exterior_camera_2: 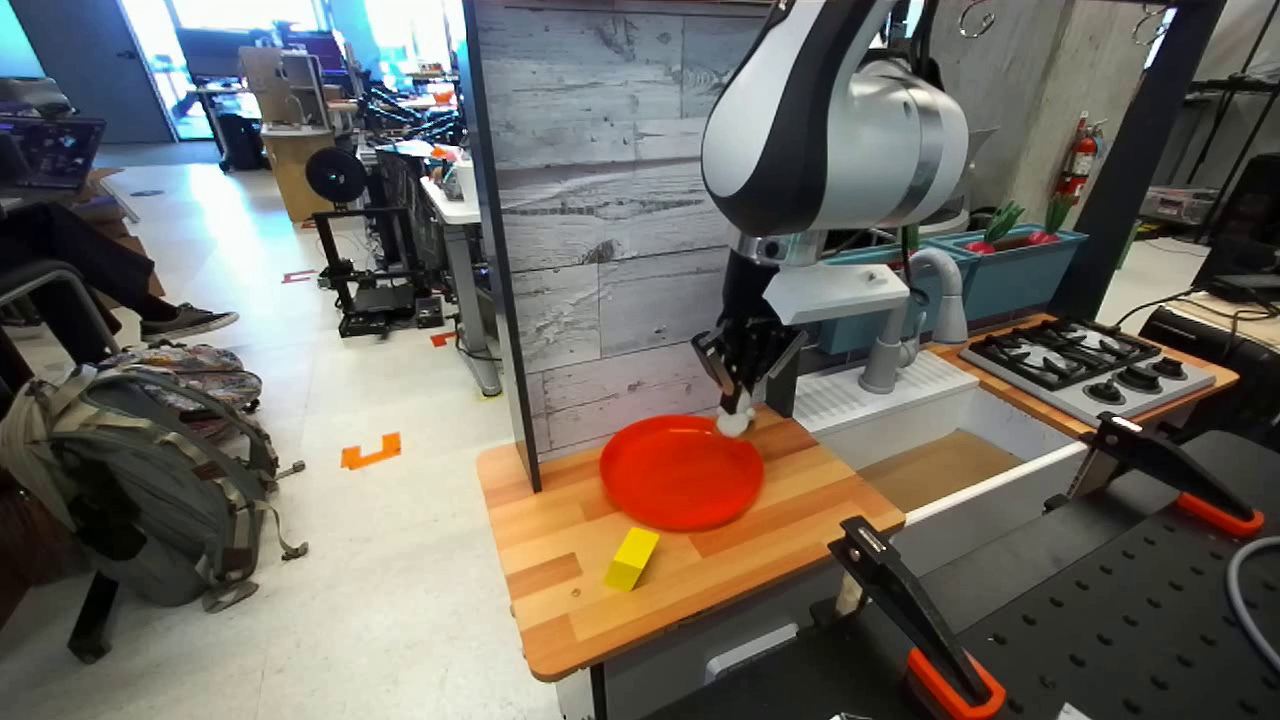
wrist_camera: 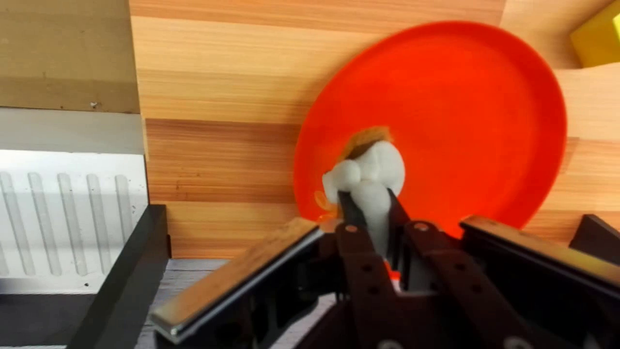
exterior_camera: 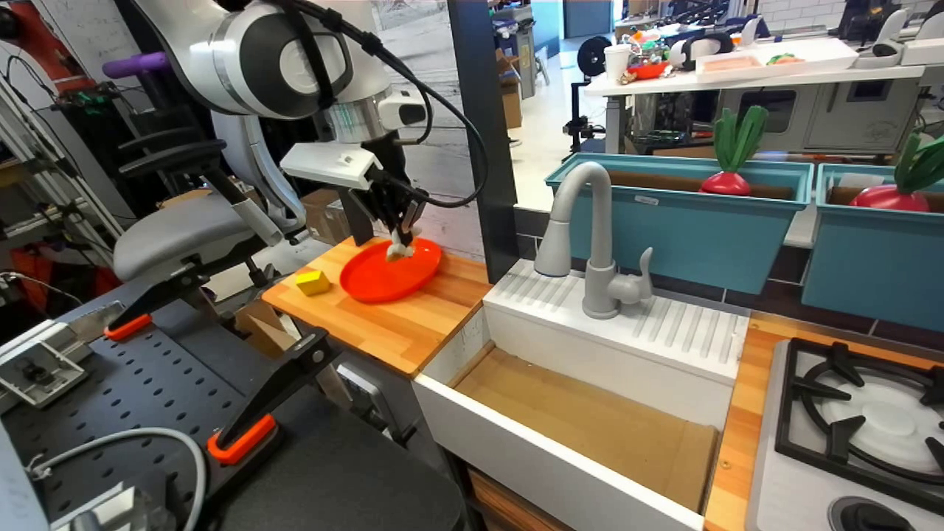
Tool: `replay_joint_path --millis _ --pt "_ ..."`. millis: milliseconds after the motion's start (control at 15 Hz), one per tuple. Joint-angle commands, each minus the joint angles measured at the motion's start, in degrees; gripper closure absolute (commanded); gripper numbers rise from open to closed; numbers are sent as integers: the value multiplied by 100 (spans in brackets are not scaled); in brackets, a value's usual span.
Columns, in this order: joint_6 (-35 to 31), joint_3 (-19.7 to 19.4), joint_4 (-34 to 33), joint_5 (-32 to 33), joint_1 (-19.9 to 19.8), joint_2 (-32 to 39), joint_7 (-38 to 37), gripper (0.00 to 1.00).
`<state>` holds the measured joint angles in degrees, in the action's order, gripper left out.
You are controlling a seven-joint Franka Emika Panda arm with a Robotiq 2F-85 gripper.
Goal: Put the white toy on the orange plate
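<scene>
The white toy, small and lumpy, shows in both exterior views (exterior_camera: 399, 252) (exterior_camera_2: 734, 423) and in the wrist view (wrist_camera: 380, 167). My gripper (wrist_camera: 369, 199) is shut on it, with a finger on each side of one lobe. It points downward in both exterior views (exterior_camera: 403, 234) (exterior_camera_2: 736, 400). The round orange plate (exterior_camera: 380, 282) lies on the wooden counter and also shows in an exterior view (exterior_camera_2: 680, 478) and the wrist view (wrist_camera: 470, 111). The toy is over the plate's edge region near the wall. I cannot tell whether it touches the plate.
A yellow block (exterior_camera: 313, 282) stands on the wooden counter (exterior_camera_2: 545, 520) beside the plate. A grey plank wall (exterior_camera_2: 610, 300) rises behind the plate. The white sink (exterior_camera: 568, 479) and grey faucet (exterior_camera: 599, 236) are beside the counter. A dark post (exterior_camera: 487, 147) stands between wall and faucet.
</scene>
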<state>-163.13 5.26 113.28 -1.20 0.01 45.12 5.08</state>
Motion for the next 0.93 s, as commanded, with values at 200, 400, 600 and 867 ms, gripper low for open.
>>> replay_joint_path --millis 200,400,600,867 --pt "430 -156 -481 203 484 417 -92 97" --pt "617 -195 -711 205 574 618 -94 97" --pt "788 -250 -912 202 644 764 -157 60" --pt "950 -304 -1084 216 689 868 -177 32"
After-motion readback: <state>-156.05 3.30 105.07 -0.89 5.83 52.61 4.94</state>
